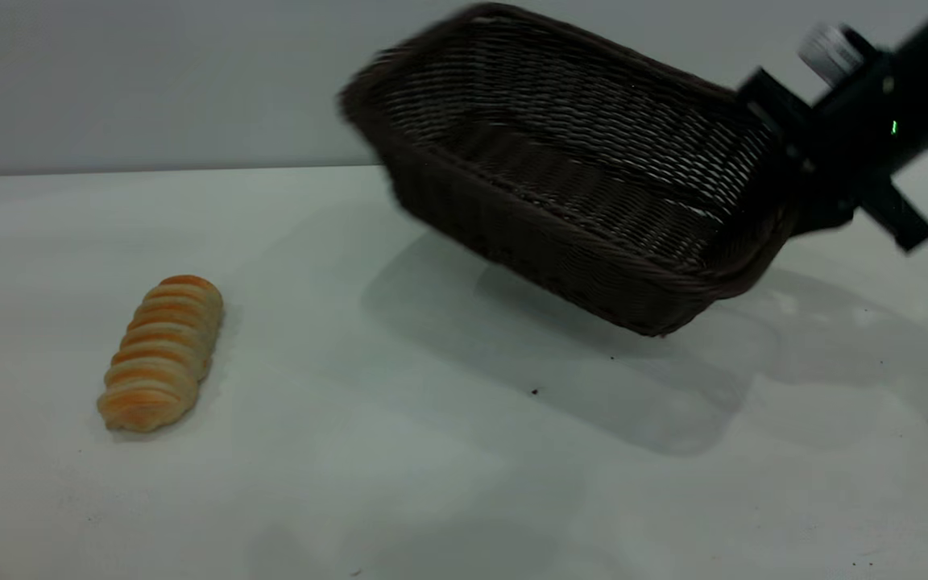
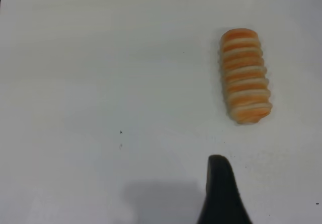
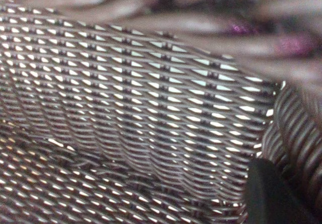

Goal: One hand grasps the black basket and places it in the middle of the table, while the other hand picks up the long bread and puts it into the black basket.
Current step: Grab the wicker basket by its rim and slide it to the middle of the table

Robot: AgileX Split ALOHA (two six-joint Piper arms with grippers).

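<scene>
The black basket (image 1: 569, 169) hangs tilted in the air above the table (image 1: 432, 451), right of centre, with its open side facing the camera. My right gripper (image 1: 792, 189) is shut on the basket's right rim. In the right wrist view the weave (image 3: 141, 108) fills the frame, with one finger (image 3: 269, 196) against the wall. The long bread (image 1: 161, 352) lies on the table at the left. In the left wrist view the bread (image 2: 245, 75) lies ahead of the one visible finger (image 2: 220, 189) of my left gripper, well apart from it. The other finger is out of frame.
The basket's shadow (image 1: 561, 379) falls on the table below it. A few small dark specks (image 1: 535, 391) dot the tabletop. A grey wall (image 1: 150, 80) stands behind the table's far edge.
</scene>
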